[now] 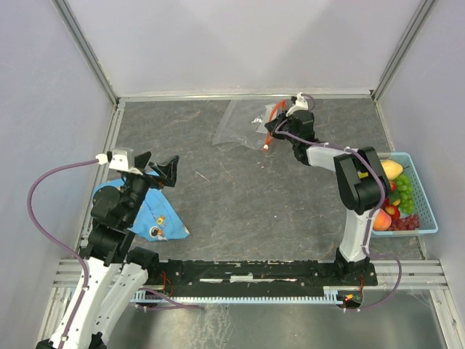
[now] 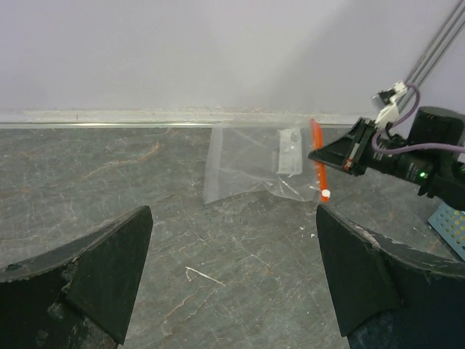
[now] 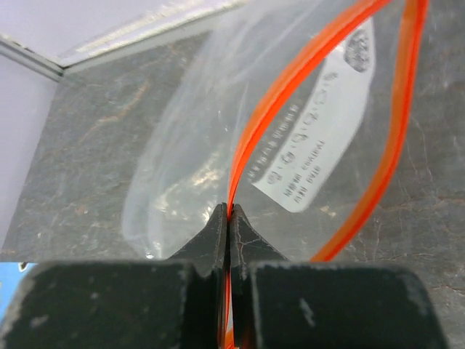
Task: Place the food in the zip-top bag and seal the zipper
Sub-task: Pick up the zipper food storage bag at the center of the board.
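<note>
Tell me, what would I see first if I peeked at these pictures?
Probably the right gripper pinching the bright orange-red zipper of the clear zip-top bag at the table's far side. Next, the colourful toy fruit in the light-blue basket on the right. The left gripper hangs open by a blue cloth, left.

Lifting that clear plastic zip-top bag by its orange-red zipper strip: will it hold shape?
Probably floppy: the clear plastic zip-top bag looks thin, crinkled. Likely light, appearing empty. Its orange-red zipper strip bows beyond the right gripper, jaws shut on it: expect sagging.
</note>
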Motion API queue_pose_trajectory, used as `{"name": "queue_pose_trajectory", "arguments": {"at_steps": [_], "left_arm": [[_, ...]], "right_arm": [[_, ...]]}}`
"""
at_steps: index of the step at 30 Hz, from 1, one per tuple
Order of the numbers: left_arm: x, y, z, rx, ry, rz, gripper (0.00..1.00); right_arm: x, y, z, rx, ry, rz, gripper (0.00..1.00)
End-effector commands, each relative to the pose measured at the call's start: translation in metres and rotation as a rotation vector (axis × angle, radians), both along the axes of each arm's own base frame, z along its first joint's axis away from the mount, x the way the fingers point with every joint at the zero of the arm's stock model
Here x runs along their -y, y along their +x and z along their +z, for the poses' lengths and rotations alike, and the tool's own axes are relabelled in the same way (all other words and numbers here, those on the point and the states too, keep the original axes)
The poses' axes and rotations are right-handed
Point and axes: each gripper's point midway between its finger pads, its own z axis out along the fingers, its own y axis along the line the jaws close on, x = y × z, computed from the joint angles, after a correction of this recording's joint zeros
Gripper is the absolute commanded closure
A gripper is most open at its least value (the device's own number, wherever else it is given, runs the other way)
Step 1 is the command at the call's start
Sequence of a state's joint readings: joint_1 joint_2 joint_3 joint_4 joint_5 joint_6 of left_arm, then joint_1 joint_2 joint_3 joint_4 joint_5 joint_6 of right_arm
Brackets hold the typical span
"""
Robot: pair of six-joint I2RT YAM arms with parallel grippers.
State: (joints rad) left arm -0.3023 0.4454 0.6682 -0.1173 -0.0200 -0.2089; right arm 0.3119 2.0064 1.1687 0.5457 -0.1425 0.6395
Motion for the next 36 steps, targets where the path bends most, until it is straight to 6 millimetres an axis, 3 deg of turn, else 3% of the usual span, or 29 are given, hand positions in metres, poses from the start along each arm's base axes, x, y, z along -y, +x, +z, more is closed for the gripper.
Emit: {"name": "queue_pose_trajectory", "arguments": {"at_steps": [1,10,21,31,36], "left_arm": [[0.000,-0.005,0.023,0.069,-0.038,-0.009,0.01],[0.020,0.002,0.025,-0.004,-0.089,-0.095,0.01],[0.033,0.017,-0.005,-0.175,-0.232,-0.106,0.00],[0.075,0.028,-0.028,-0.398,-0.349,-0.250,0.05],[0.084,0.034,-0.032,-0.459,-0.374,-0.262,0.07]], "right_arm": [[0.005,-0.012,0.066,0.140,-0.095,0.057,0.98],[0.016,-0.058,0.115,0.202,-0.401,0.149,0.98],[0.007,-0.124,0.136,0.227,-0.718,0.284,0.98],[-0.031,-0.180,0.150,0.251,-0.629,0.403,0.98],[-0.052,-0.200,0.150,0.242,-0.578,0.446,0.98]]}}
